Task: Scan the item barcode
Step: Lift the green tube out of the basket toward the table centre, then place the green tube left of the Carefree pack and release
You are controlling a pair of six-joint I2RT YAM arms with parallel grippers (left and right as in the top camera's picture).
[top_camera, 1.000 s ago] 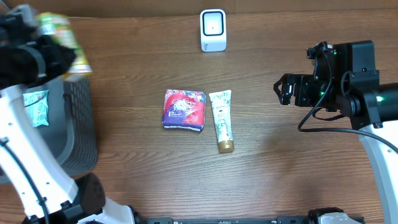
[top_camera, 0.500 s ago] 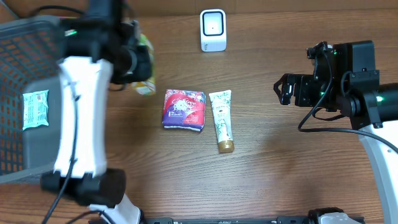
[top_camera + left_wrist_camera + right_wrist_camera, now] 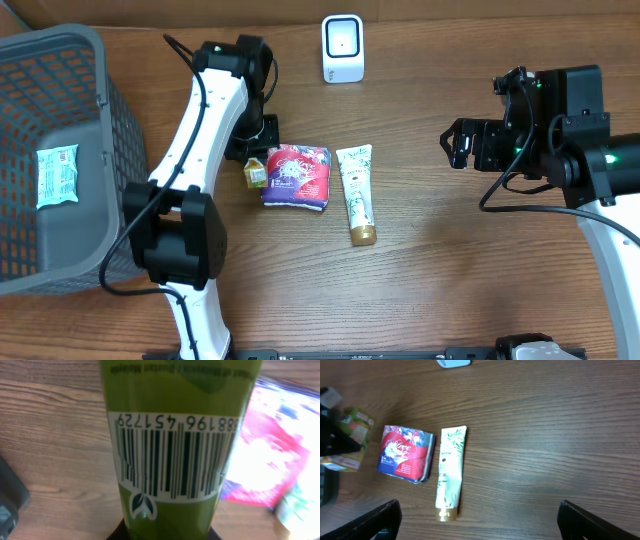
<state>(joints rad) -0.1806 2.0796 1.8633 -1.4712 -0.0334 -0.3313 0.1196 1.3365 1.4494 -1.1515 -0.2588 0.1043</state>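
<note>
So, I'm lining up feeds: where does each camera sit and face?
Overhead: above the table, facing down; left arm, right arm show.
Left wrist: close against the held green item, facing its barcode; its arm barely shows.
Right wrist: high, facing down at the tube; open fingers at the bottom corners.
All three share the red packet.

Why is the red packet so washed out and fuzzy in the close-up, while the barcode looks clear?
Left wrist view: the green item sits near the lens, in focus, so its barcode is fairly sharp; the red packet behind is out of focus and overexposed to white. Overhead view: the same packet is evenly lit and sharp.
</note>
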